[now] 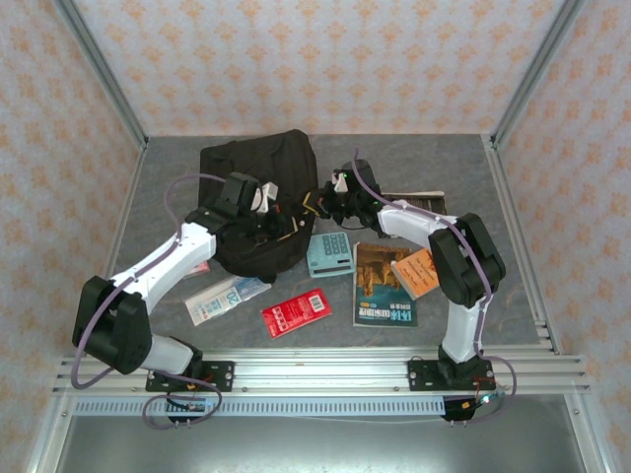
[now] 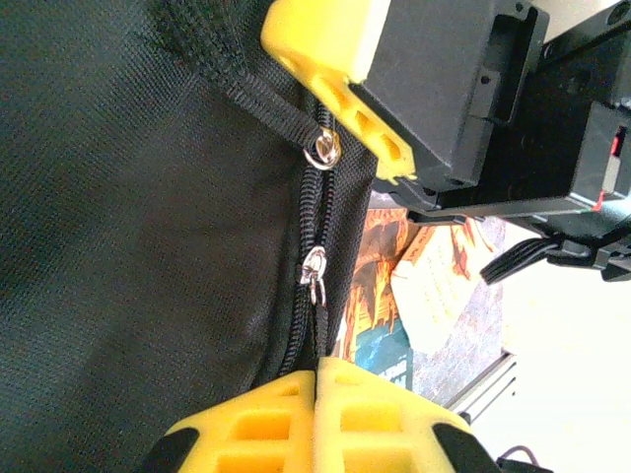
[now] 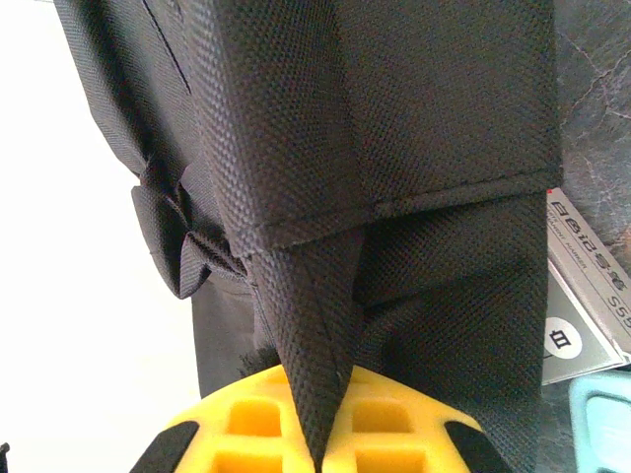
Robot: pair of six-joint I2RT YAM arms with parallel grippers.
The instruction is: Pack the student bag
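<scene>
Top external shows me the student bag [image 1: 258, 187] left of centre toward the back of the grey table [image 1: 463, 187], its inside hidden from me. My left gripper [image 2: 317, 372] is clenched on its zip pull [image 2: 320, 330], and my right gripper [image 3: 316, 394] pinches a fold of its fabric. A calculator [image 1: 330, 254], a book [image 1: 383, 286] and a red packet [image 1: 296, 315] lie beside it, with orange-patterned walls [image 1: 325, 59] around.

Counting on the table [image 1: 463, 168]: one student bag [image 1: 246, 163], one teal calculator [image 1: 330, 254], one red packet [image 1: 296, 314], one blue-white packet [image 1: 222, 301], one cave-cover book [image 1: 380, 296], one orange pad [image 1: 419, 271] (sitting on that book). Also counting two grippers: left gripper [image 2: 317, 414], right gripper [image 3: 317, 443].
</scene>
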